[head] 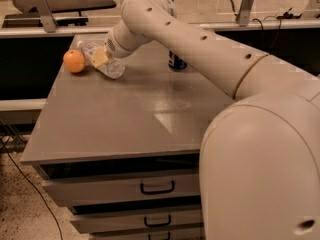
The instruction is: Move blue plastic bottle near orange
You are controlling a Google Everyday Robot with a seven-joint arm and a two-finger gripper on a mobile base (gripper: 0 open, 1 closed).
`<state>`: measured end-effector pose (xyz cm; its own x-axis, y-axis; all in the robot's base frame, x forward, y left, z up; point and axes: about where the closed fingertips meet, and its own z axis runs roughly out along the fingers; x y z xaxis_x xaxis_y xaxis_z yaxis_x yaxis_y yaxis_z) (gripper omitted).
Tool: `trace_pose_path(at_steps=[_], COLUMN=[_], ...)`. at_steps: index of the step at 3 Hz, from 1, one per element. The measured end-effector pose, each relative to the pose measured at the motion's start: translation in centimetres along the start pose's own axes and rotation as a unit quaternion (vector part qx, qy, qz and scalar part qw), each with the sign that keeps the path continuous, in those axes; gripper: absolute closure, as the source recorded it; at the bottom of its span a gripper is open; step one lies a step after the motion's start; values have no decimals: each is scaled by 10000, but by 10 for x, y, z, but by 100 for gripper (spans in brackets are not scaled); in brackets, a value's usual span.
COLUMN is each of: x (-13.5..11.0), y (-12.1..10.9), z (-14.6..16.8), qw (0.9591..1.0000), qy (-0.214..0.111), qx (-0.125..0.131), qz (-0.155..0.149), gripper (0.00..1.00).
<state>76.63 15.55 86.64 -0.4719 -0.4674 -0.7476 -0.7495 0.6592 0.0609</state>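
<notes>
The blue plastic bottle [113,67] is clear with a white cap and lies tilted at the far left of the grey cabinet top [130,114]. Its cap end points back-left. My gripper [101,57] is opening around the bottle's middle, and a pale yellow finger pad [99,56] shows on the bottle's near side. The orange [74,61] sits just left of the bottle, touching it, near the table's left edge. My arm reaches in from the right and hides part of the bottle.
A dark blue soda can [176,61] stands behind my arm at the back middle of the top. The cabinet has drawers [157,187] with handles below the front edge. A black bench and desk frames stand behind, and a cable lies on the floor at the left.
</notes>
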Motion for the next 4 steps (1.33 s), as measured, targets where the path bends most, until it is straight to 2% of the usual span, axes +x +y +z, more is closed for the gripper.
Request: trace_pose_path(at_steps=[1, 2, 3, 4], x=[2, 1, 1, 8], y=[0, 2, 2, 3], z=[2, 1, -5, -42], qw=[10000, 10000, 9999, 9992], qy=[6, -34, -94, -348], qx=[-29, -55, -43, 57], qz=[16, -5, -29, -184], gripper=[16, 0, 0, 0])
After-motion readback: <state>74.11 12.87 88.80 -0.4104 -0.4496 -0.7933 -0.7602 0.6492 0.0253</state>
